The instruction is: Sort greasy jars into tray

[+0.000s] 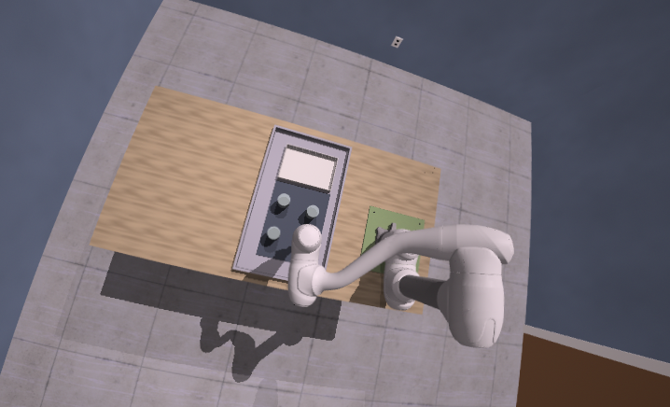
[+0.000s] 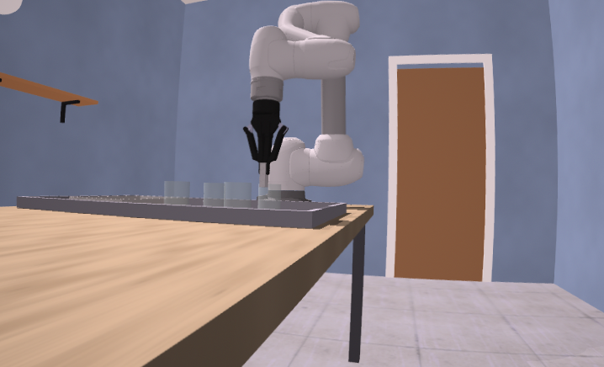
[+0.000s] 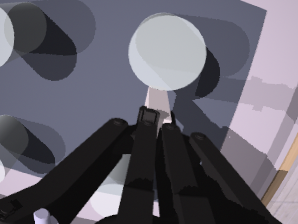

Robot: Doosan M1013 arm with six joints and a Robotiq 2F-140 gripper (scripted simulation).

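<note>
My gripper [image 2: 262,182] [image 3: 154,99] is shut, with nothing held. Its black fingertips are low beside one jar [image 2: 270,196] [image 3: 167,51], at its near side in the wrist view; whether they touch cannot be told. The arm hides this jar in the top view. Three other jars [image 1: 284,201] [image 1: 312,211] [image 1: 272,232] stand upright on the dark mat [image 1: 297,198] [image 3: 100,90]. The fingers partly cover one jar [image 3: 107,200] in the wrist view. The pale tray [image 1: 307,169] is empty beside the mat. Grease cannot be seen.
The steel table top [image 1: 267,189] has a raised rim [image 2: 158,211] around it and lies on the wooden table [image 1: 190,176]. The arm [image 1: 304,268] reaches over the mat from its base on a green plate [image 1: 378,217].
</note>
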